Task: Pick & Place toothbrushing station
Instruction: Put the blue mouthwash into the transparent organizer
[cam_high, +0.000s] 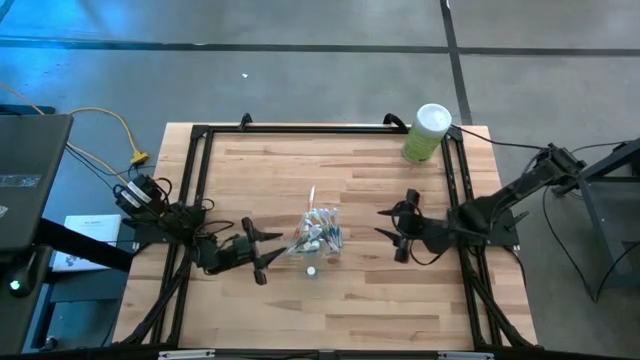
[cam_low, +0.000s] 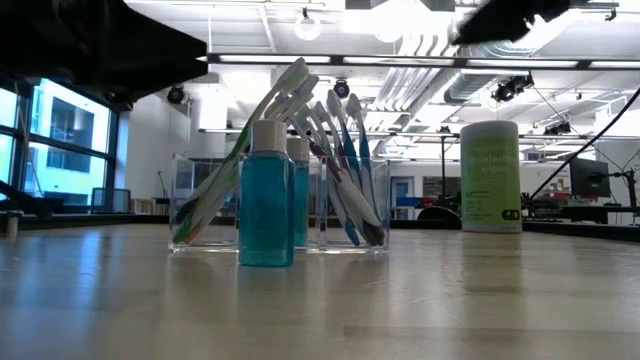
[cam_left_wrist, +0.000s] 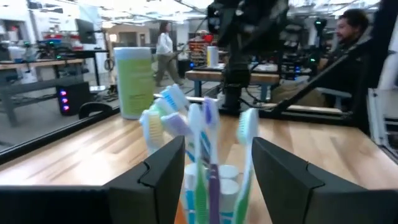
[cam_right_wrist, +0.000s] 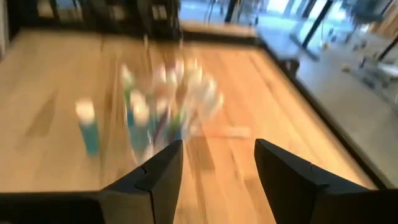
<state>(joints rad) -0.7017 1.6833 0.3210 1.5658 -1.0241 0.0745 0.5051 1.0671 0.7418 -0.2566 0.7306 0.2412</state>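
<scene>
While the clear holder (cam_high: 322, 236) sits near the centre of the high view on the wooden table (cam_high: 370, 310), we see it packed with pastel toothbrushes (cam_low: 340, 150) leaning at angles. One small blue white-capped bottle (cam_low: 267, 195) stands apart just in front of the holder in the low view, and shows as a white dot just below the holder from above. More capped bottles (cam_left_wrist: 227, 180) sit inside among the brushes. Left gripper (cam_high: 266, 250) is just left of the holder in the high view; its jaws stand open, fingers either side of the brushes in the wrist view, and we see no grip. Right gripper (cam_high: 394, 226) is moving right of centre, apart from the holder, jaws open and empty. Green canister (cam_high: 428, 133) with white lid stands at the upper right of the table. People (cam_left_wrist: 165, 46) show in the room beyond.
</scene>
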